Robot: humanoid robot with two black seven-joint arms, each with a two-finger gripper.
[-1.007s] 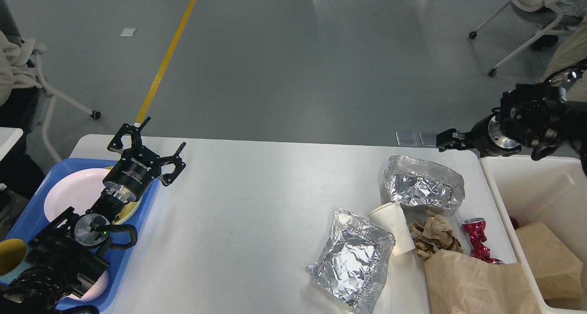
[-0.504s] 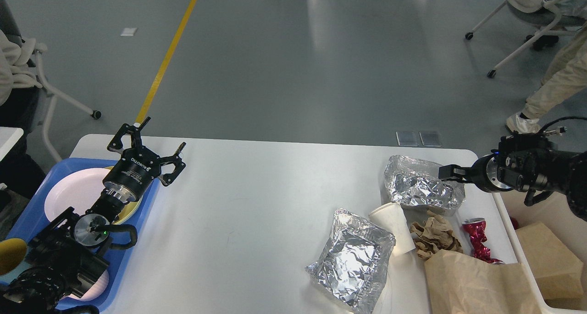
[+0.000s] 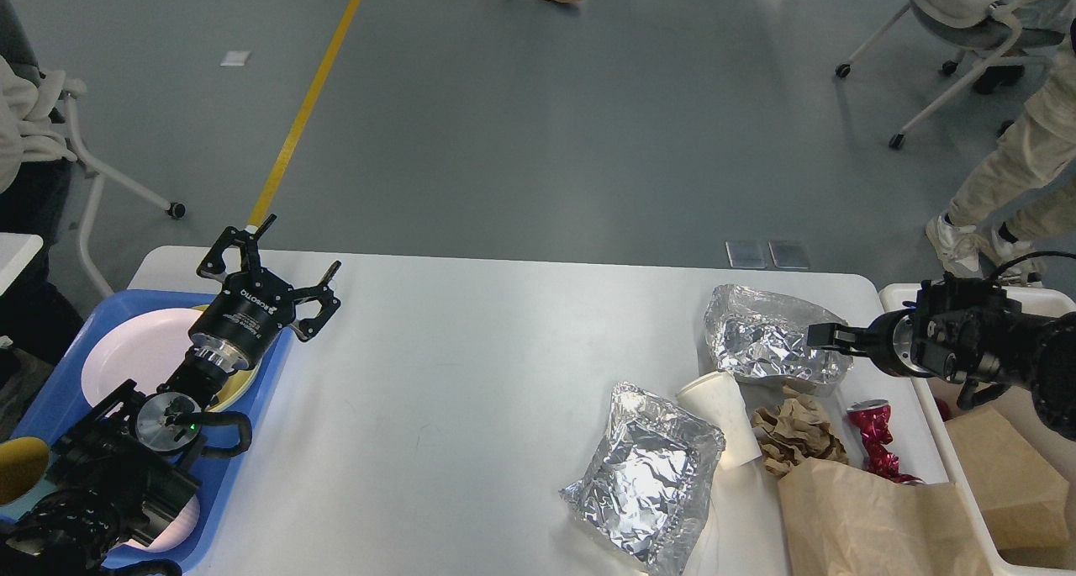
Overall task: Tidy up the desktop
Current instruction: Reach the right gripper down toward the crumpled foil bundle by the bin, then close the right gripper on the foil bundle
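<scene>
Two arms over a white counter strewn with litter at its right end.

The counter fills the lower middle of the frame. At left, the left end effector hangs with fingers spread wide and nothing between them, above the far edge of a blue tray that holds a white plate. At right, the right end effector points left, its tip at the near right edge of a foil tub; it is seen side-on and dark, so its state cannot be told. Toward lower right lie a foil wrap, a paper cup, a brown paper ball, a red can and a brown bag. A white bin stands at the right edge.
</scene>
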